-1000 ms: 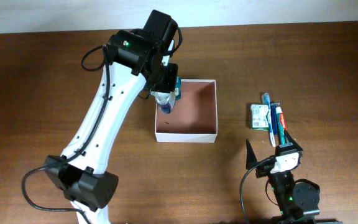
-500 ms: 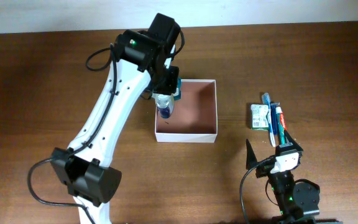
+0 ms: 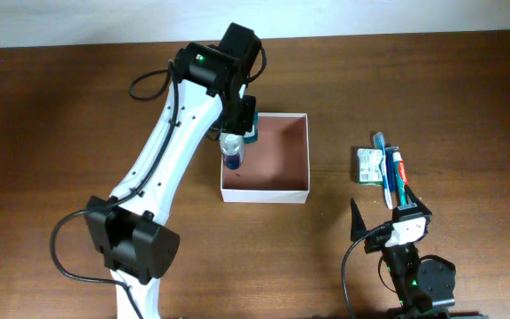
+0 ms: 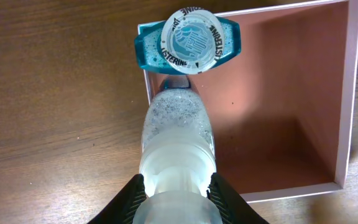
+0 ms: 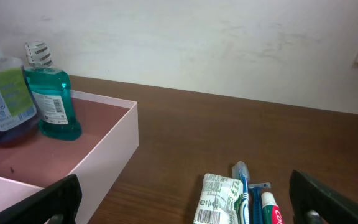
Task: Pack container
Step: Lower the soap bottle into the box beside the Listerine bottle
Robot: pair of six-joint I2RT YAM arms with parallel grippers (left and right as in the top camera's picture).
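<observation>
The left gripper, partly closed around one clear bottle, has been easing downward, so the bottle is nearly packed. One container is lying beneath it, with one teal bottle just beyond. The right gripper is gaping empty; one toothbrush, one toothpaste tube and one packet are waiting ahead of it.

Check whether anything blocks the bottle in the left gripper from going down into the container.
Nothing visible blocks it. The left gripper holds the clear bottle at the container's left wall; the teal bottle stands in the adjoining corner, close beside it, contact unclear. The rest of the floor looks bare.
</observation>
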